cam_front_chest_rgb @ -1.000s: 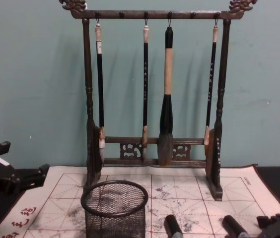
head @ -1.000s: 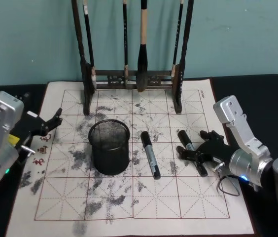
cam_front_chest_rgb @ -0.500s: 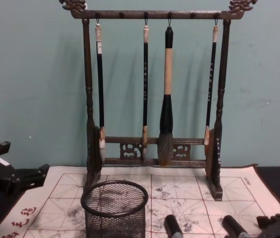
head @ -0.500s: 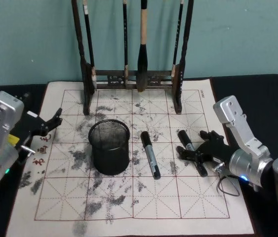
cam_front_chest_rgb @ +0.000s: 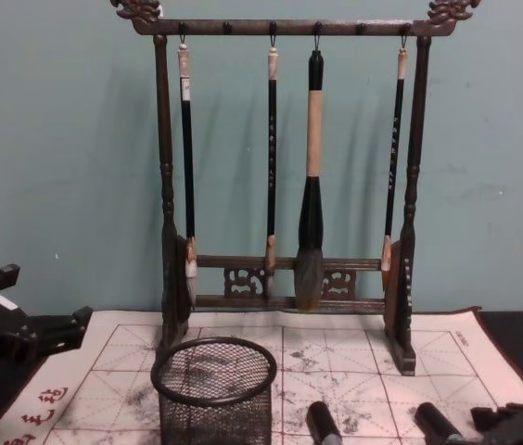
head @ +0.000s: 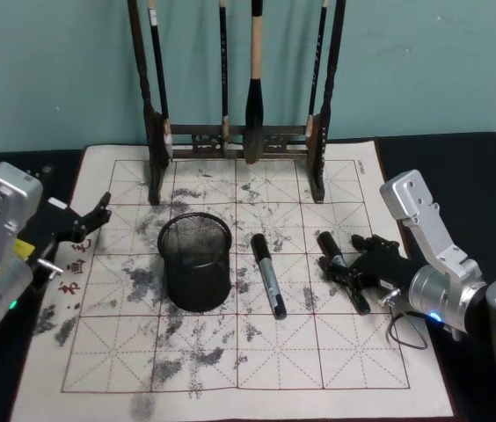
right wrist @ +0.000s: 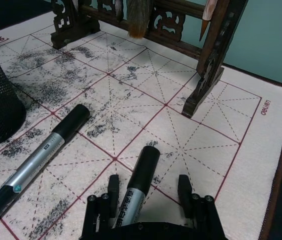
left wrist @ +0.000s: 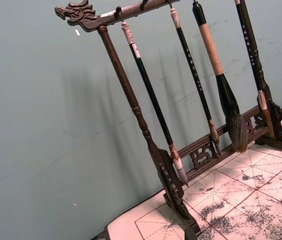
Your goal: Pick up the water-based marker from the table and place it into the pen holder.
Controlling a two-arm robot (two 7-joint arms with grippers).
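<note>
The grey-barrelled, black-capped marker (right wrist: 137,184) lies near the table's (head: 459,167) right edge between the right gripper's (right wrist: 148,184) parted fingers (right wrist: 113,189) (left gripper (head: 88,225) parked at the left edge).

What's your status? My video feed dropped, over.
Right tool open, straddling right-hand marker flat on mat. Left tool parked by mat's left edge. Second marker lies between that one and pen holder.

Probably a staged calligraphy desk in a lab or studio: tall dark wooden rack (cam_front_chest_rgb: 162,185) hung with four ink brushes (cam_front_chest_rgb: 313,120), white red-gridded felt mat (head: 274,352) smudged with grey ink, dark tabletop (head: 485,176), plain teal wall (cam_front_chest_rgb: 57,167) close behind.
</note>
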